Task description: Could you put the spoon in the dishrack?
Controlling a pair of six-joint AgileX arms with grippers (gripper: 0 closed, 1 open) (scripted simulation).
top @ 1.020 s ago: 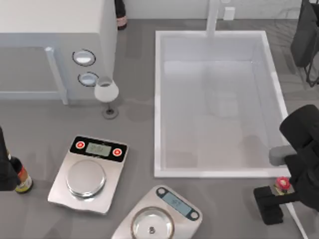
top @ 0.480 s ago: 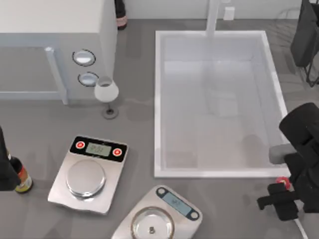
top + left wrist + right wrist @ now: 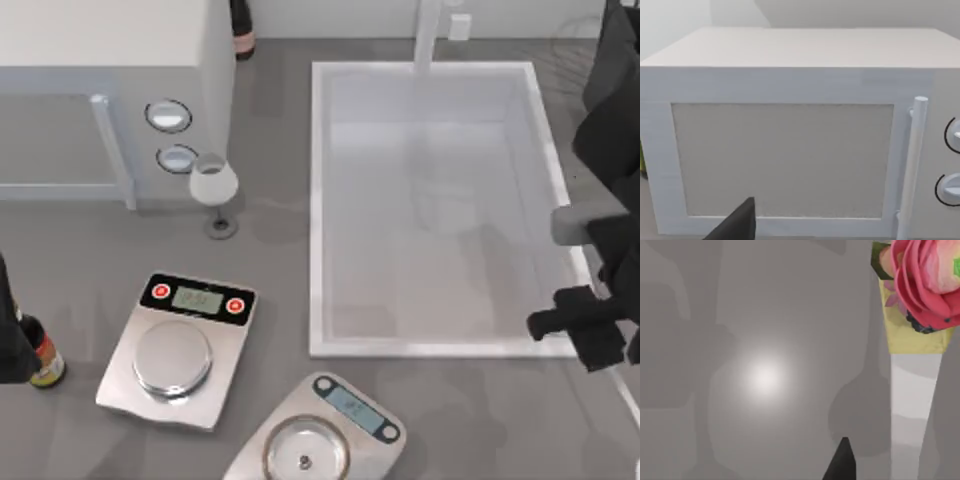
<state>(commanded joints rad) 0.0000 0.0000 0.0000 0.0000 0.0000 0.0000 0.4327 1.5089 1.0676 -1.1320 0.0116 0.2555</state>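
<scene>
From above, the right gripper (image 3: 585,325) hangs at the table's right side, by the near right corner of the white sink basin (image 3: 318,200); whether its fingers are wide or narrow cannot be told here. The left arm sits parked at the left edge beside a dark bottle (image 3: 42,358); 2 kitchen scales (image 3: 178,348) and a wine glass (image 3: 214,188) stand left of the basin. The left wrist view faces a white microwave (image 3: 790,135). In the right wrist view, the spoon (image 3: 917,355) sits close to the camera, its pink flower-like end and cream handle over grey table; the grip itself is hidden.
</scene>
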